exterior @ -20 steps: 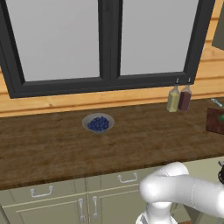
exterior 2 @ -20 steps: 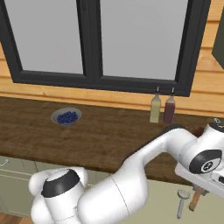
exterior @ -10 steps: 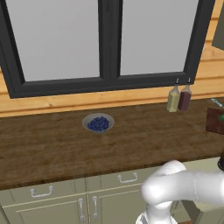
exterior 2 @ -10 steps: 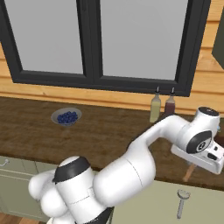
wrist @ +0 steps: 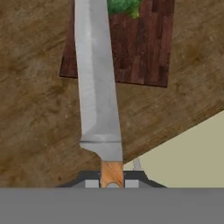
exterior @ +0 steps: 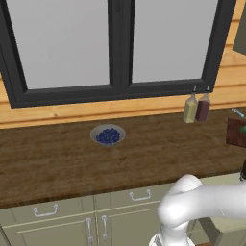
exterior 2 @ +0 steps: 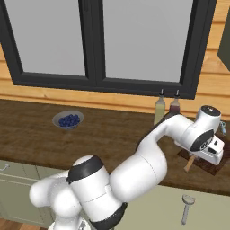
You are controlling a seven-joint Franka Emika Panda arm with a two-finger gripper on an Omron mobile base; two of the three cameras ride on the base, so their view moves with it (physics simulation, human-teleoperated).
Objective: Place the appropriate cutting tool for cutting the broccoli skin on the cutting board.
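Hand view: gripper [wrist: 112, 181] clamps a knife [wrist: 97, 87] above the board [wrist: 140, 48] and broccoli [wrist: 124, 6]; right base view shows berries [exterior 2: 68, 120].

The arm [exterior 2: 148, 157] has glossy white, rounded link shells joined by dark grey to black joint bands; a round dark cap [exterior 2: 197, 140] marks its wrist housing.
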